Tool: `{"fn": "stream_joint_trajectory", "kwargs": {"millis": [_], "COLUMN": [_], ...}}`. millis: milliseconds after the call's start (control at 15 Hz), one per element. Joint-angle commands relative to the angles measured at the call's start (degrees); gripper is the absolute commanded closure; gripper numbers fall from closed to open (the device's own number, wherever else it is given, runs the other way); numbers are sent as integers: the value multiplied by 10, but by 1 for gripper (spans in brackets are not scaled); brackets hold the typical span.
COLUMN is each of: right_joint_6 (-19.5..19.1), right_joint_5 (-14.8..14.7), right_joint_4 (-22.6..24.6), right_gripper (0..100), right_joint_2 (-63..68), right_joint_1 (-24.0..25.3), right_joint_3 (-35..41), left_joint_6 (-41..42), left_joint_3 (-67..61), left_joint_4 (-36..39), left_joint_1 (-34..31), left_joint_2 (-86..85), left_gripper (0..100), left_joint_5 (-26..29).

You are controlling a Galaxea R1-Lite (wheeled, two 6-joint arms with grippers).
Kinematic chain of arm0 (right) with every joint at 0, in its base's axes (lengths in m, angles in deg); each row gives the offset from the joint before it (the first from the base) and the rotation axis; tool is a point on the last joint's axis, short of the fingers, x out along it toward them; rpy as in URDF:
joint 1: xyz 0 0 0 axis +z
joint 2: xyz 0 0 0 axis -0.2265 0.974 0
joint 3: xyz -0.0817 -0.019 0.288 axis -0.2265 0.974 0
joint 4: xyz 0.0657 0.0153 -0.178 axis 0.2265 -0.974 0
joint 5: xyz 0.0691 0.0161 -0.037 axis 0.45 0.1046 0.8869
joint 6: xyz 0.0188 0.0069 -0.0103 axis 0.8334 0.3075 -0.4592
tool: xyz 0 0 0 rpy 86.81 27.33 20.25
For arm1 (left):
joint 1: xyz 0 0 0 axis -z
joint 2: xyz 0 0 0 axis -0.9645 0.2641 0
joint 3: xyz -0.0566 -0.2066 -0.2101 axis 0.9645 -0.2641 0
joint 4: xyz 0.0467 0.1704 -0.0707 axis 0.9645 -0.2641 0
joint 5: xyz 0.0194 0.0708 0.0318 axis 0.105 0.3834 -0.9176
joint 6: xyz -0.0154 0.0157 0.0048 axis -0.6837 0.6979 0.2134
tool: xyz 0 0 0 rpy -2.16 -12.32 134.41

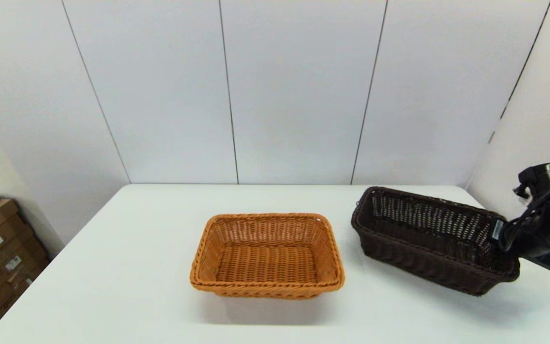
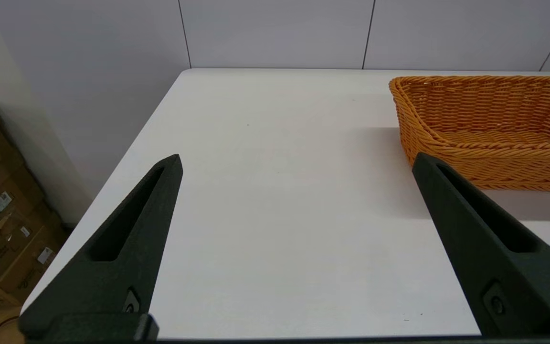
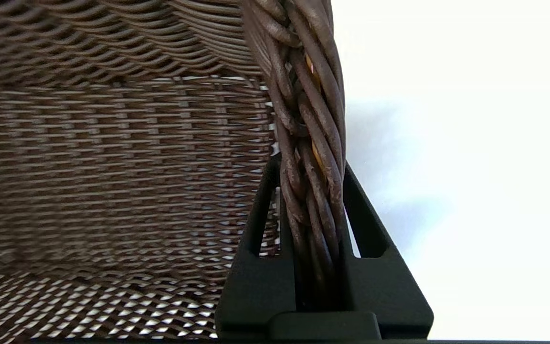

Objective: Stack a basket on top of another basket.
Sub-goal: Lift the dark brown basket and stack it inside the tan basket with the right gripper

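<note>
The right gripper [image 3: 311,210] pinches the rolled rim of the dark brown woven wicker basket [image 1: 428,239], tilted at three o'clock from the orange-tan woven wicker basket [image 1: 268,255] on the white table [image 1: 112,286]. Held by one end (a thin rim), it may swing, slip, or catch the tan rim. The left gripper [image 2: 296,165] hangs wide apart, idle.

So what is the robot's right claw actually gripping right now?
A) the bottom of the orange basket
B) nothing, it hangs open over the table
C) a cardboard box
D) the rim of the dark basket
D: in the right wrist view the right claw has its two fingers pressed on either side of the braided rim of the dark basket, which sits tilted beside the orange basket.
</note>
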Motion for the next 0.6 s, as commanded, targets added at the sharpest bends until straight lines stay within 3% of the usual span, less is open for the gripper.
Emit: {"fn": "stream_joint_trajectory", "kwargs": {"millis": [67,400,600], "right_joint_6": [3,-3,-3], "right_joint_5": [12,25,30], "right_joint_4": [-4,-16,-80], "right_gripper": [100,100,100], "right_joint_2": [-37,-111,-150], "right_joint_1": [-24,-24,-15], "right_joint_3": [-14,-18,-40], "left_joint_6": [0,-1,0], "left_joint_3": [0,0,0], "left_joint_4": [0,0,0], "left_joint_1": [0,0,-1], "left_joint_2": [0,0,0], "left_gripper": [0,0,0], "left_joint_5": [0,0,0]}}
